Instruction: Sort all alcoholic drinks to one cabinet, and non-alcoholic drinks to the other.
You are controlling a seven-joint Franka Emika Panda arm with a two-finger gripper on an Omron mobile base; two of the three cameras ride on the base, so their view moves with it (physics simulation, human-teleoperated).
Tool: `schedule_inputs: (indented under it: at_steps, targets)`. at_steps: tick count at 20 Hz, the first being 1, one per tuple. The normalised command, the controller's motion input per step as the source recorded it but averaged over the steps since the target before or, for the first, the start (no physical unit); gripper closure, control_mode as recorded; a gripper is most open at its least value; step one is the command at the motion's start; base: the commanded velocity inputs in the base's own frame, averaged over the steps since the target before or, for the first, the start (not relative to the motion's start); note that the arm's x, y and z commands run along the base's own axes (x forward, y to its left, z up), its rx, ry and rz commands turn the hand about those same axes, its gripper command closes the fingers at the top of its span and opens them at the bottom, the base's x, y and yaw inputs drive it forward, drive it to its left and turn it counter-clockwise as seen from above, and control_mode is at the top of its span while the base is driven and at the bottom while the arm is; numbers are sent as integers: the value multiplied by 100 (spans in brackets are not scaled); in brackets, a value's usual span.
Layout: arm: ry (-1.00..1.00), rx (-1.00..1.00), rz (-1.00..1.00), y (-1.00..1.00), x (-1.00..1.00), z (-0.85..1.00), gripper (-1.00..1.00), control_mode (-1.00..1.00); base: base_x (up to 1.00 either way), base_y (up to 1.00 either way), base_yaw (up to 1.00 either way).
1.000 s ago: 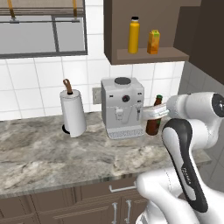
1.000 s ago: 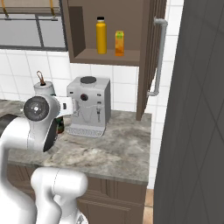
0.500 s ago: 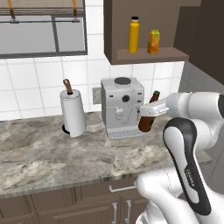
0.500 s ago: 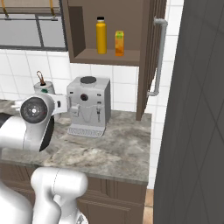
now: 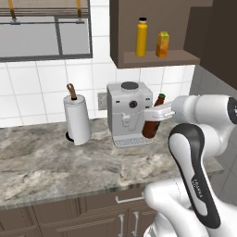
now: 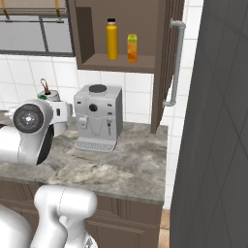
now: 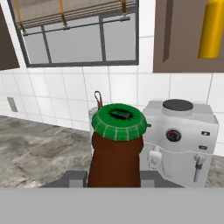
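Gripper (image 5: 156,112) at centre right of the left base view, apparently clamped on the brown beer bottle (image 5: 152,124), bottle tilted, raised before the coffee machine (image 5: 129,112), yellow-orange bottle (image 5: 141,37) and juice carton (image 5: 162,44) on the open cabinet (image 5: 157,58) shelf, upper centre, paper towel roll (image 5: 77,119) at left.

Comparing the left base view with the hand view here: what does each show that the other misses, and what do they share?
Left base view alone: the shorter orange juice carton on the cabinet shelf, and the gripper clamped on the slim brown beer bottle. Hand view alone: that bottle's green cap from above. Both: the grey coffee machine, white paper towel roll, tall yellow-orange bottle, window.
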Motion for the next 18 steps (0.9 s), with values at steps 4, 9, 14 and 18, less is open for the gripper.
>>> schedule_inputs:
  at_steps: [4,9,14,18]
  targets:
    - [0,2,0,5,-5,1,100,-100,0,0,0]
    - [0,-1,0,0,-1,0,100,-100,0,0,0]
    - [0,0,0,0,0,0,100,-100,0,0,0]
    - [0,0,0,0,0,0,100,-100,0,0,0]
